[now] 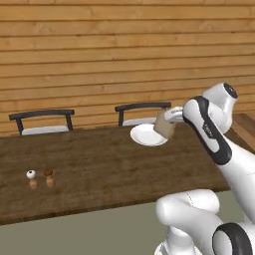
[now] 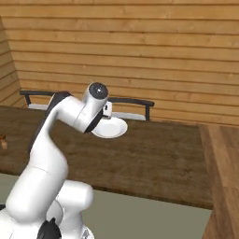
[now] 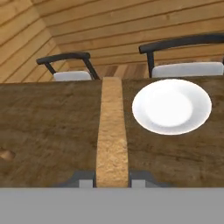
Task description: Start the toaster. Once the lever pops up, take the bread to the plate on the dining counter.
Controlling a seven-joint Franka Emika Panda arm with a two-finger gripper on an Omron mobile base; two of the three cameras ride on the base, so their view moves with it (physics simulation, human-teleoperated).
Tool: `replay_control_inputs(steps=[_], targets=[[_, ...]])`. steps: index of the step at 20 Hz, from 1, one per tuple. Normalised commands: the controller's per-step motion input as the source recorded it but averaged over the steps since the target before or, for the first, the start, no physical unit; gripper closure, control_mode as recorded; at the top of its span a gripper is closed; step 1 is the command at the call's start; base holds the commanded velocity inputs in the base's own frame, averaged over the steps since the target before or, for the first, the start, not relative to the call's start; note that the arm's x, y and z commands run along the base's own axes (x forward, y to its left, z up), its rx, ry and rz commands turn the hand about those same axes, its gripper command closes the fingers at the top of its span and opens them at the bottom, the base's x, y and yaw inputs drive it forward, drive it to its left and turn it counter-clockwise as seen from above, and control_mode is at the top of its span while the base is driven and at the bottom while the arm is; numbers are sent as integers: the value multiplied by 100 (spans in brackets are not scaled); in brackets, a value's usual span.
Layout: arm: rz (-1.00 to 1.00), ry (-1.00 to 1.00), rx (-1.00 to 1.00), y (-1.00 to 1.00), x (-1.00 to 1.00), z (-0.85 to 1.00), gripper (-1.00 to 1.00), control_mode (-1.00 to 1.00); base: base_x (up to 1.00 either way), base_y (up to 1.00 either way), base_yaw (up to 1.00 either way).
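Tool (image 3: 112,178) grips thin grainy bread (image 3: 112,131) beside round white plate (image 3: 171,106)

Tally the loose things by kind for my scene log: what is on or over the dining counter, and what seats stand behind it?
Plate: 1
Bread, held in the tool: 1
Small shakers on the dining counter: 2
Chairs behind it: 2
Total: 6

You will find nothing to read on the plate or bread: no label, brand, number or sign (the plate (image 3: 172,106) is plain white, the bread (image 3: 112,131) bare).
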Motion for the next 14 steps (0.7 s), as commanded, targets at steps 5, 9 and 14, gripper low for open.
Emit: replay_control_inputs(steps=[5,9,14], targets=[[5,31,5,-7,100,-25,100,-100,0,0,0],[10,18,0,0,85,-54,100,-100,0,0,0],[10,0,5,-3,58,-37,100,-100,0,0,0]])
